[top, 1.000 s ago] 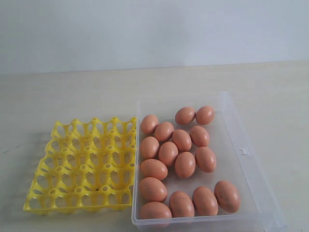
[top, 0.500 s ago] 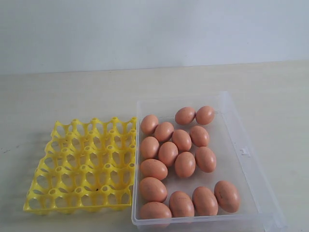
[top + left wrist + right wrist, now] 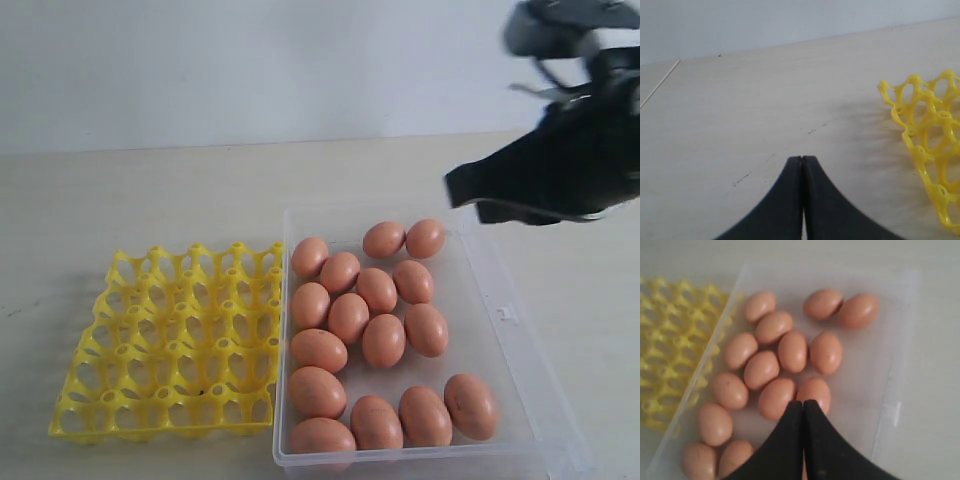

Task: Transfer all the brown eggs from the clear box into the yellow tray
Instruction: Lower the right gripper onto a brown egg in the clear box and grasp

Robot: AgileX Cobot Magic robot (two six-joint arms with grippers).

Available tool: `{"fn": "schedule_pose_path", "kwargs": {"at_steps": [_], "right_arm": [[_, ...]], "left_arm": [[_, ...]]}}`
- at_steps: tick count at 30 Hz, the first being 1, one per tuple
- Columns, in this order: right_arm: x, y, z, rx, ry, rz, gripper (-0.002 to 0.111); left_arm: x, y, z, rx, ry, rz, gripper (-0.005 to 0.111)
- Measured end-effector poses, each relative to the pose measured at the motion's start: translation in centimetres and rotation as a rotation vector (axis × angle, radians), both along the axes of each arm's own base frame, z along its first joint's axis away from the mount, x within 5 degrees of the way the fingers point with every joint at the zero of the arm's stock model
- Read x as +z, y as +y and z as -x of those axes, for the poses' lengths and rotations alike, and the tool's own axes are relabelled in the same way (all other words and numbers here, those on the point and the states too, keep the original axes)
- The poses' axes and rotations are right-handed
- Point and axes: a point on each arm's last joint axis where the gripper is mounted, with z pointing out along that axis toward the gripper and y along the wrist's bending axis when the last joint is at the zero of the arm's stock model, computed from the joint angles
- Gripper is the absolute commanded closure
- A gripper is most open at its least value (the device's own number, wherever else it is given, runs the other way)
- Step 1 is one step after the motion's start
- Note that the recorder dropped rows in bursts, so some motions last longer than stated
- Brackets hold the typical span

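Observation:
Several brown eggs (image 3: 348,317) lie loose in the clear box (image 3: 500,340), also seen from above as eggs (image 3: 792,351) in the box (image 3: 880,405). The yellow tray (image 3: 170,340) stands empty just left of the box; its corner (image 3: 927,145) shows in the left wrist view. My right gripper (image 3: 462,188) hangs shut above the box's far right part, tips (image 3: 803,402) to the right of the eggs, holding nothing. My left gripper (image 3: 802,159) is shut and empty, well above bare table beside the tray, and is out of the exterior view.
The pale wooden table (image 3: 150,200) stretches behind the tray and box up to a plain white wall (image 3: 250,60). The box has a small clasp tab (image 3: 507,313) on its right wall. A table edge line (image 3: 660,84) shows in the left wrist view.
My right arm has come into the exterior view from the upper right and now hangs above the box's far right corner. The eggs, box and tray have not moved.

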Motion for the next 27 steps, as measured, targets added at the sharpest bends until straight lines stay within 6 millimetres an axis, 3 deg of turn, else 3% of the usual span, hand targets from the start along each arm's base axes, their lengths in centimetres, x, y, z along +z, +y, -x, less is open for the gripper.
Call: {"fn": "schedule_pose_path", "kwargs": {"at_steps": [5, 9, 11, 27], "right_arm": [[-4.3, 3.5, -4.0, 0.090, 0.258, 0.178, 0.079], [-6.9, 4.5, -5.5, 0.107, 0.338, 0.233, 0.051], [-7.5, 4.7, -6.0, 0.091, 0.338, 0.243, 0.043], [-11.8, 4.9, -7.9, 0.001, 0.358, 0.302, 0.046]], "left_arm": [[0.0, 0.0, 0.0, 0.000, 0.000, 0.000, 0.107], [0.0, 0.0, 0.0, 0.000, 0.000, 0.000, 0.107], [0.0, 0.0, 0.0, 0.000, 0.000, 0.000, 0.107], [0.0, 0.0, 0.0, 0.000, 0.000, 0.000, 0.107]]}}
